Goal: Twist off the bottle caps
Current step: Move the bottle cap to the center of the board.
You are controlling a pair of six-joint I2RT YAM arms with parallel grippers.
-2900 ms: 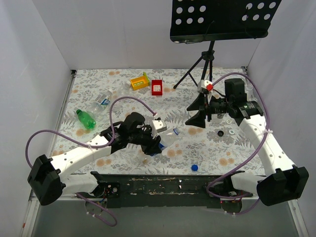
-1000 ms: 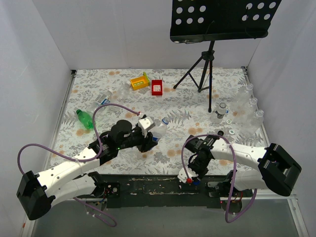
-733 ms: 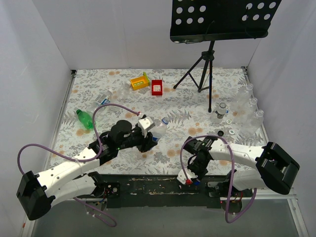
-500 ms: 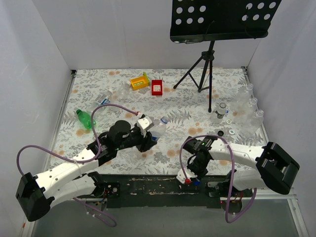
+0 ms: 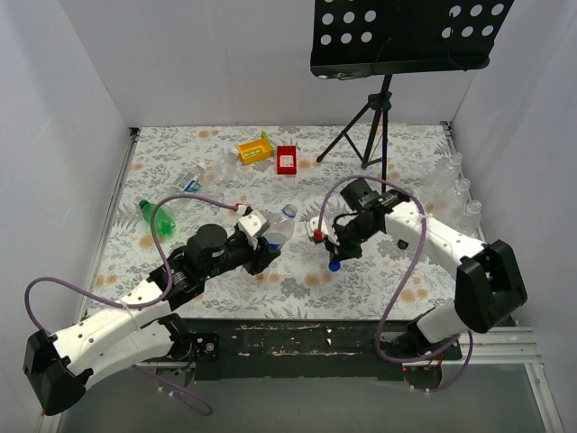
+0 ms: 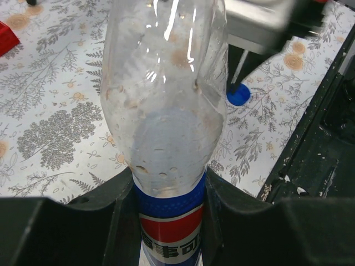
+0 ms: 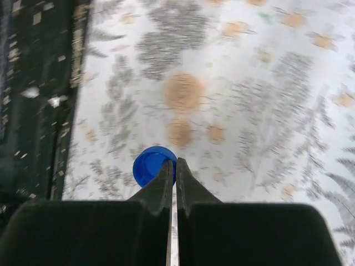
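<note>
My left gripper [image 5: 264, 250] is shut on a clear Pepsi bottle [image 5: 276, 234] around its blue and red label. The bottle's neck points up and away toward the table's middle. In the left wrist view the bottle [image 6: 166, 100] fills the middle, gripped low down by my left gripper [image 6: 169, 191], and its top is cut off. My right gripper [image 5: 334, 256] is just right of the bottle, shut on the rim of a blue bottle cap [image 5: 334, 266]. The right wrist view shows that cap [image 7: 150, 166] open side up, pinched at the fingertips of the right gripper [image 7: 172, 166]. The cap [image 6: 238, 97] also shows beyond the bottle.
A green bottle [image 5: 155, 216] and clear bottles [image 5: 192, 180] lie at the left. More clear bottles [image 5: 455, 194] stand at the right edge. A yellow box [image 5: 255, 149], a red box [image 5: 287, 160] and a tripod [image 5: 368, 135] under a black perforated stand [image 5: 406, 36] are at the back.
My right arm has swung from the near table edge up to the middle, carrying the blue cap beside the bottle. My left arm has shifted the bottle slightly forward and left.
</note>
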